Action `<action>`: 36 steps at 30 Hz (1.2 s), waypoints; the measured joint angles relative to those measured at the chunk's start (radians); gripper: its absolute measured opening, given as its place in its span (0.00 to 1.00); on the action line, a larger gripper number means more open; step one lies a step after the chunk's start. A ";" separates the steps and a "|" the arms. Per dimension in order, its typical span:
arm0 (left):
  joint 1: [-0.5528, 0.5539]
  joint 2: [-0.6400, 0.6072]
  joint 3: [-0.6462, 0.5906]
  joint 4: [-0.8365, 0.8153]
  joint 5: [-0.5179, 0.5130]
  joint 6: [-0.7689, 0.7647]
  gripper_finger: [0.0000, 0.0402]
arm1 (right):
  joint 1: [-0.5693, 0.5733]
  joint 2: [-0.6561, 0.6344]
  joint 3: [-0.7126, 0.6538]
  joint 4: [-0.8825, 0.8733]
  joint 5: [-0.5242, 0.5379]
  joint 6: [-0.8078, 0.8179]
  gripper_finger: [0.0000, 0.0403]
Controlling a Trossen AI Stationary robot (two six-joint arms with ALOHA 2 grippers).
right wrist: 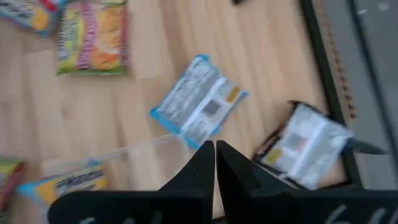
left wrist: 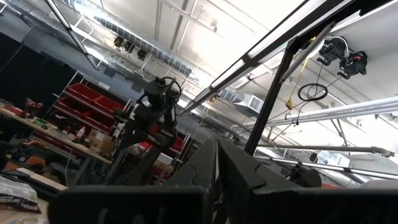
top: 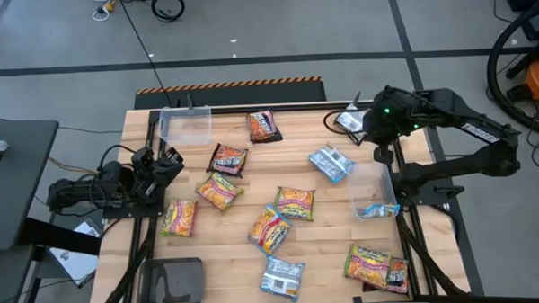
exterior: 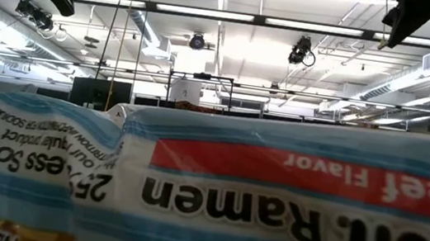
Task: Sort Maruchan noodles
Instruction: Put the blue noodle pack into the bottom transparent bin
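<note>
Maruchan noodle packets lie flat and scattered on the wooden table [top: 327,248]: orange-yellow ones [top: 295,202] [top: 219,190], dark ones [top: 227,159] [top: 263,126], and light blue ones [top: 330,163] [right wrist: 198,102]. One blue packet [top: 378,211] lies in a clear bin [top: 374,186] at the right. My right gripper [right wrist: 215,149] hangs shut above the table's far right, over the bin's far end, between the blue packet and a white-and-dark packet [right wrist: 305,146]. It holds nothing. My left gripper [left wrist: 217,152] rests shut at the table's left edge [top: 167,164], tilted upward.
A second clear bin [top: 185,123] stands at the far left, and a dark tray [top: 175,281] at the near left corner. A blue packet [exterior: 271,203] lying at the near edge fills the low view. Bare wood shows between the packets at the table's middle.
</note>
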 joint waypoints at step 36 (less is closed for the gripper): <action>0.000 0.000 0.000 0.000 0.000 0.001 0.06 | 0.039 0.873 -0.064 0.385 0.110 0.141 0.32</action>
